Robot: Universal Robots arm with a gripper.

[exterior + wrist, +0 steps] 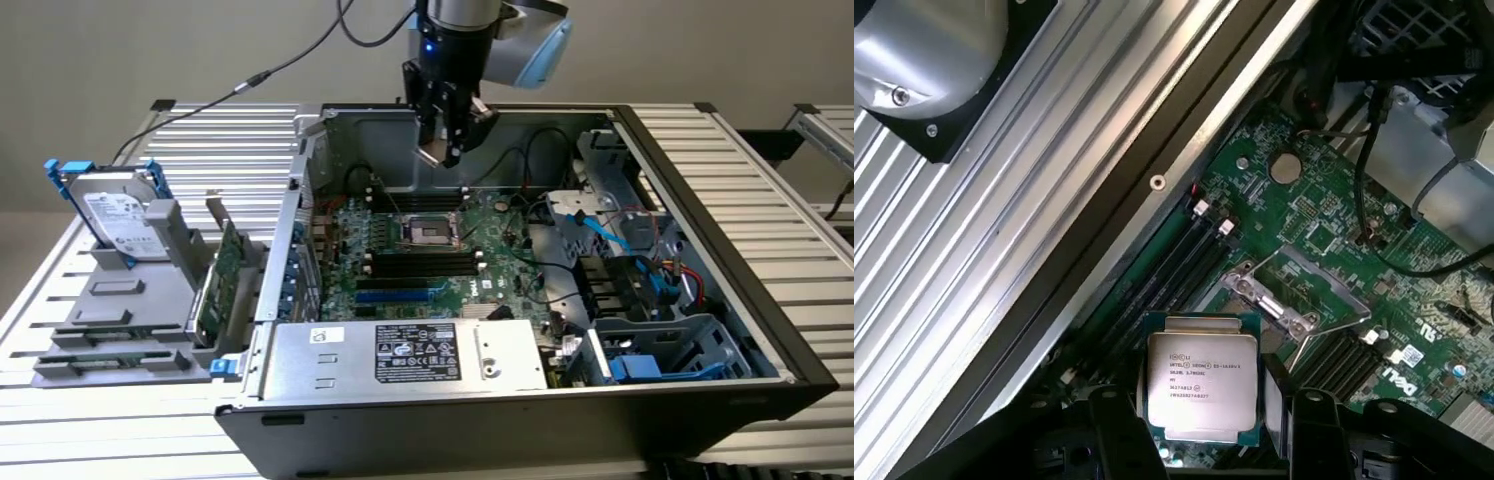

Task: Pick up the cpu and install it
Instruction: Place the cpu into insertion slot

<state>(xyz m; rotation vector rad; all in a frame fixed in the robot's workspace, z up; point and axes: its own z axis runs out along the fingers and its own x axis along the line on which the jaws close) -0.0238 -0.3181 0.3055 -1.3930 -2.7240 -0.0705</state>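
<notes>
Hand [445, 152] clenched on cpu [1201, 388], above motherboard socket [430, 231]; memory slots [424, 265] beside socket, blue cable [607, 236] near

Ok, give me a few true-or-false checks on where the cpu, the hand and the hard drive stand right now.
1. The hand grips the cpu. True.
2. The cpu sits in the motherboard socket. False: it is in the hand, above the board.
3. The hard drive stands upright in a grey holder, outside the computer case. True.
4. The hand hangs over the hard drive. False: it hangs over the open case, above the motherboard.
</notes>
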